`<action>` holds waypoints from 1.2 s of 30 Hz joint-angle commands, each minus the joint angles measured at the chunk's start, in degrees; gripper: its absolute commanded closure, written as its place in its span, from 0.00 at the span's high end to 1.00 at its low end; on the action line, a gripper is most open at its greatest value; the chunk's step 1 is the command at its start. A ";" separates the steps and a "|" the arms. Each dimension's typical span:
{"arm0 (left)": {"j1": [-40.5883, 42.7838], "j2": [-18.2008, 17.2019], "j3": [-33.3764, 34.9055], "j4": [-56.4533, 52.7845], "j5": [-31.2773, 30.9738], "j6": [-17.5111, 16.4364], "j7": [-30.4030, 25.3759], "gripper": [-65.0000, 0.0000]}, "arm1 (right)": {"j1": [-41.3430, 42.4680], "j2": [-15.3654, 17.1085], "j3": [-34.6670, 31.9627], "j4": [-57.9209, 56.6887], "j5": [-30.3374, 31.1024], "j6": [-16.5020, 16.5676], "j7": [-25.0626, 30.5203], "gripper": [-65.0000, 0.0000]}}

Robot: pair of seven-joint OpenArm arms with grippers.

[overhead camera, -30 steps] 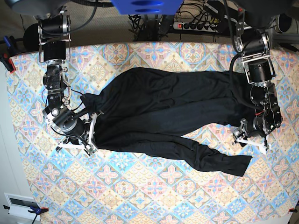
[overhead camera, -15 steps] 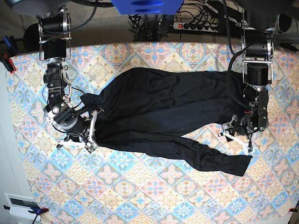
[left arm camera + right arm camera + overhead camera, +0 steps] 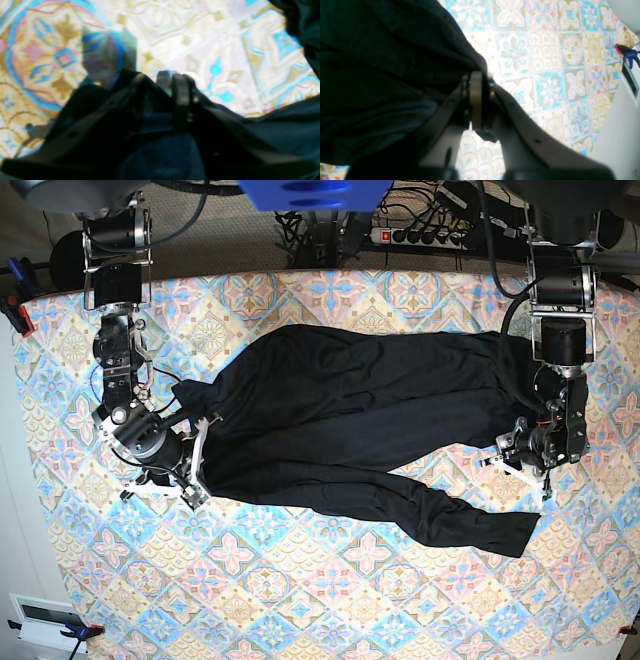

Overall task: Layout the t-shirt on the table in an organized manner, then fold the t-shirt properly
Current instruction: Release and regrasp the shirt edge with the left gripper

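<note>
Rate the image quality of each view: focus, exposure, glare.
Base view: sharp and evenly lit, the black t-shirt showing many folds. Left wrist view: blurred throughout, the table cloth washed out by glare, the left tool a dark smear. Right wrist view: pattern fairly crisp, right tool soft, shirt underexposed.

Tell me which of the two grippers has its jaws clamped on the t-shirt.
The right gripper, jaws shut on the t-shirt; the left gripper's jaws show a gap.

black t-shirt [image 3: 350, 420] lies rumpled and stretched sideways across the tile-patterned table [image 3: 300, 600].
</note>
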 commanded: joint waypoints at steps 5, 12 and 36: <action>-0.53 -3.13 2.86 -0.02 1.89 1.04 1.41 0.45 | 1.42 0.57 0.32 1.06 0.27 -0.24 1.11 0.00; -0.61 -5.50 4.80 0.07 -1.72 1.04 1.41 0.45 | 1.42 0.57 0.32 0.80 0.27 -0.24 1.11 0.00; 1.23 -7.61 5.41 -0.02 -9.54 1.04 -2.90 0.45 | 1.51 0.48 0.23 0.62 0.27 -0.24 1.11 0.00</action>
